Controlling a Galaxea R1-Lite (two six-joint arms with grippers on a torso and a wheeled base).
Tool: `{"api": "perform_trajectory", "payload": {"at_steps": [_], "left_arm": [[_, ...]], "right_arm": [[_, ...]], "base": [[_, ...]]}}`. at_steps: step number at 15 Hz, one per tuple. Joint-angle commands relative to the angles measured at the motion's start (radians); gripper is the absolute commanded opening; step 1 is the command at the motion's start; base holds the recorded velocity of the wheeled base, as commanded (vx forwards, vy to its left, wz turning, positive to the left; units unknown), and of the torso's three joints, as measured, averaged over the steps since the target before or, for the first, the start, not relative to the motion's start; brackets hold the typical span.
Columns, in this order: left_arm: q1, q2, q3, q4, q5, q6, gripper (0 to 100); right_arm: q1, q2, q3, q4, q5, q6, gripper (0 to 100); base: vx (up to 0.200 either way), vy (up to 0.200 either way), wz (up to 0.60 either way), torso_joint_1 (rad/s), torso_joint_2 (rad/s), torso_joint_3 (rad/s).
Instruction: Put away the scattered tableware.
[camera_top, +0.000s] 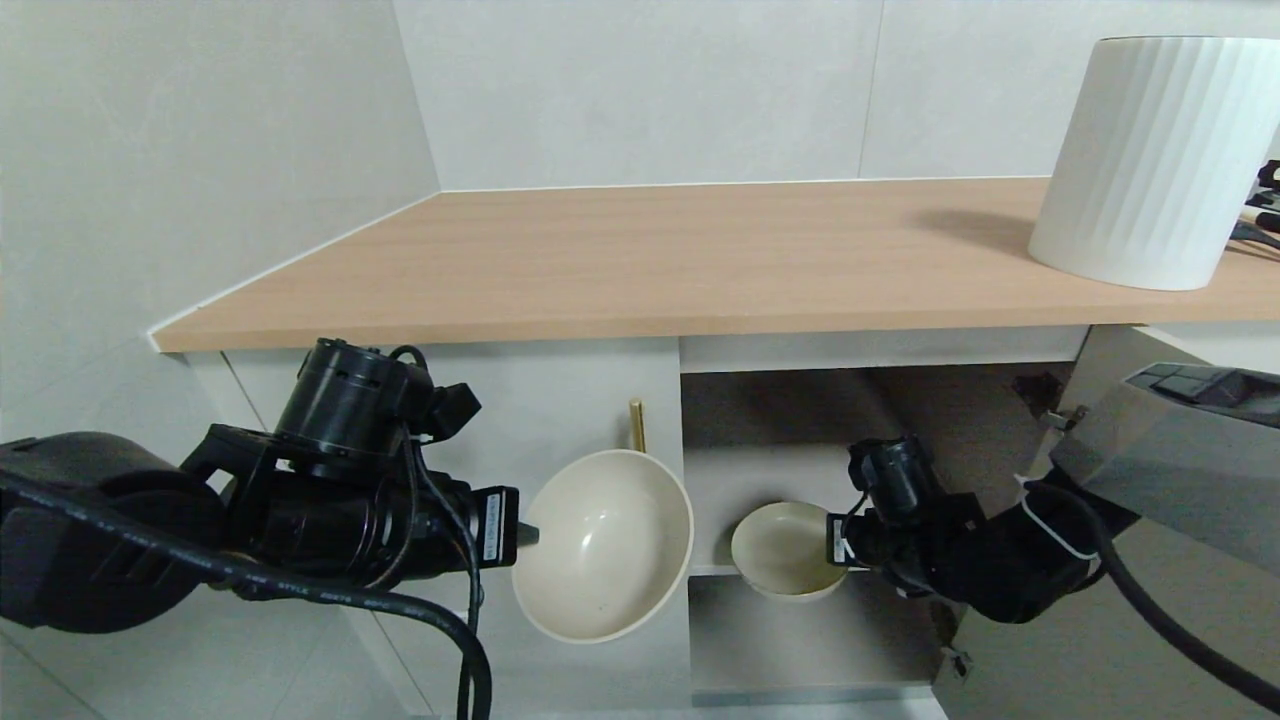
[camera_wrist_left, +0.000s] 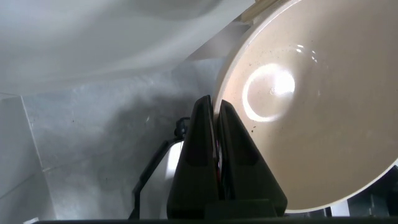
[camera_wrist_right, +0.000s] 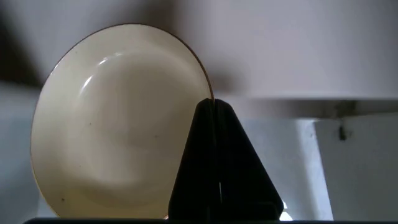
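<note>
Left jaws: pressed onto the rim of the large bowl (camera_top: 605, 545), gripping at its 9 o'clock edge. The bowl hangs at 7 o'clock in the head view, tipped on edge with its hollow facing out, in front of the shut cabinet door (camera_top: 560, 400) and just under the brass handle (camera_top: 637, 425). Right jaws: pinching the small bowl (camera_top: 785, 548) at its 3 o'clock rim. It sits at 5 o'clock, inside the open cabinet (camera_top: 850, 420), low over the shelf (camera_top: 800, 630); I cannot tell whether they touch. Judgement: both bowls look stiff, smooth and glossy, so probably slippery, liable to chip, and apt to swing in a one-sided rim hold. The rim is the only thin place to grip. The wood-grain counter (camera_top: 650, 260) runs above, with a white ribbed tub (camera_top: 1150, 160) at 2 o'clock and pale tiled walls meeting at 11 o'clock.
</note>
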Motion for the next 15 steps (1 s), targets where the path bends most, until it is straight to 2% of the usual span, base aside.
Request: {"api": "perform_trajectory", "payload": {"at_steps": [1,6,15], "left_arm": [[0.001,0.002,0.0,0.0,0.0,0.0,0],[0.001,0.002,0.0,0.0,0.0,0.0,0],[0.0,0.007,0.0,0.0,0.0,-0.002,0]], "right_arm": [[-0.036,0.074,-0.039,-0.015,-0.036,0.002,0],[-0.09,0.119,-0.116,-0.012,-0.082,0.042,0],[-0.116,0.215,-0.237,-0.003,-0.14,0.07,0]], "base": [[0.0,0.0,0.0,0.0,0.0,0.0],[0.0,0.0,0.0,0.0,0.0,0.0],[0.0,0.0,0.0,0.0,0.0,0.0]]}}
